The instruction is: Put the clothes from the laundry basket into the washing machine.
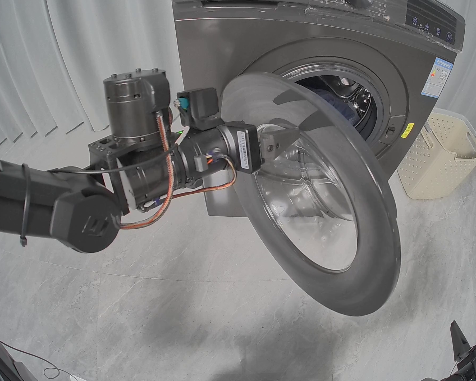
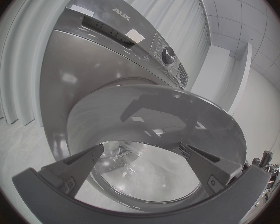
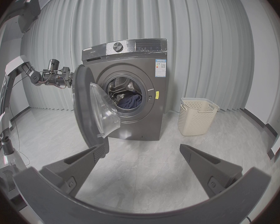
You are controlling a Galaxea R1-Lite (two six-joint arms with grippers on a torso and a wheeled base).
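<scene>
left gripper (image 1: 285, 143) — spread wide, empty, at door (image 1: 328, 271) | right gripper (image 3: 140, 150) — spread, empty | laundry basket (image 1: 444, 154) beside washing machine (image 1: 280, 38)

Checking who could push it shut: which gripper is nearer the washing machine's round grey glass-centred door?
Left. The left gripper sits right by the door's outer face; the right gripper hangs far back, over the floor.

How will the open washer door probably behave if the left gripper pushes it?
The door, attached at one side, likely swings rather than slides. Its thick rim and bulging glass suggest some weight.
</scene>
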